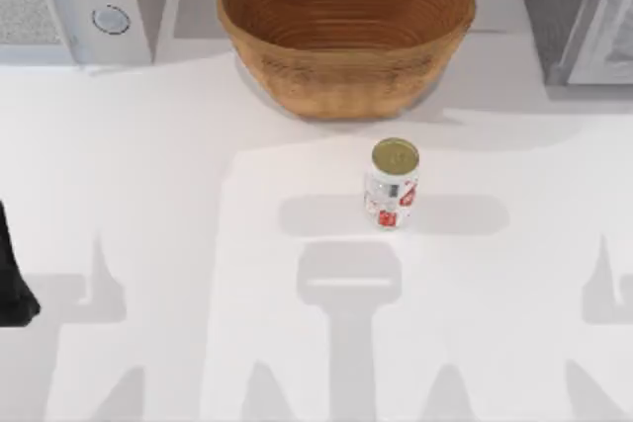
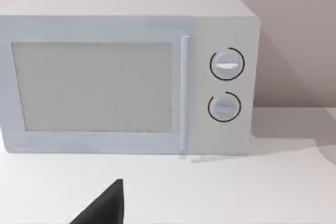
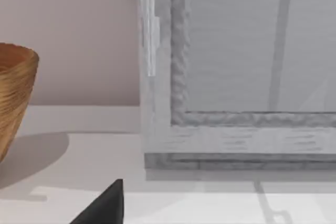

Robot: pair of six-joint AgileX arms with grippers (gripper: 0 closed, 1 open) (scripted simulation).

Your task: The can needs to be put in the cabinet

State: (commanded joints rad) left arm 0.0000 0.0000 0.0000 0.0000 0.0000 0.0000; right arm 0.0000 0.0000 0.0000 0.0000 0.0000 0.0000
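Observation:
The can stands upright near the middle of the white table, silver-white with red marks and a dull gold top. Nothing touches it. The grey cabinet stands at the back right corner, and the right wrist view faces its front from close by. A black part of my left gripper shows at the table's left edge, far from the can, and a dark tip of it shows in the left wrist view. A dark tip of my right gripper points toward the cabinet.
A large woven basket sits at the back centre, just behind the can. A white microwave with two round knobs fills the back left corner and faces the left wrist camera. Bare table lies around the can.

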